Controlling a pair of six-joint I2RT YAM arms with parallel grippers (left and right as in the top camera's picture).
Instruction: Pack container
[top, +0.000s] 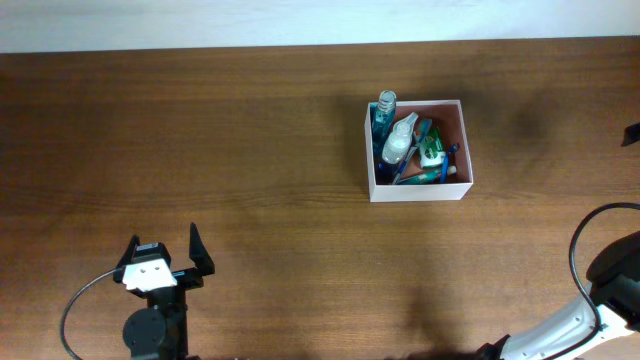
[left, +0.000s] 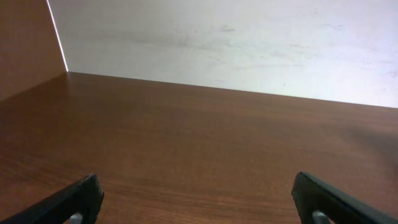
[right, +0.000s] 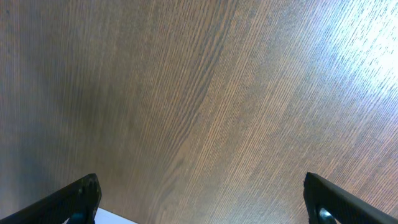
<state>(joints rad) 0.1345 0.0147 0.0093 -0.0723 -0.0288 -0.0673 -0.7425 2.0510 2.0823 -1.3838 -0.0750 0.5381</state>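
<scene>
Wood table (top: 200, 130), container (top: 418, 192) at 1 o'clock (toiletries (top: 400, 145) inside), clear of far edge. Left gripper (top: 165, 258) at 7 o'clock, right gripper (right: 200, 190): both spread wide, open wood ahead.

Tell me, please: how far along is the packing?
Done: the toiletries lie inside the container, and no loose item shows on the table. In hand: nothing. The left gripper is open and empty, far from the container, and the right gripper is open over bare wood. Left: seemingly nothing to pack, as far as these views show.
</scene>
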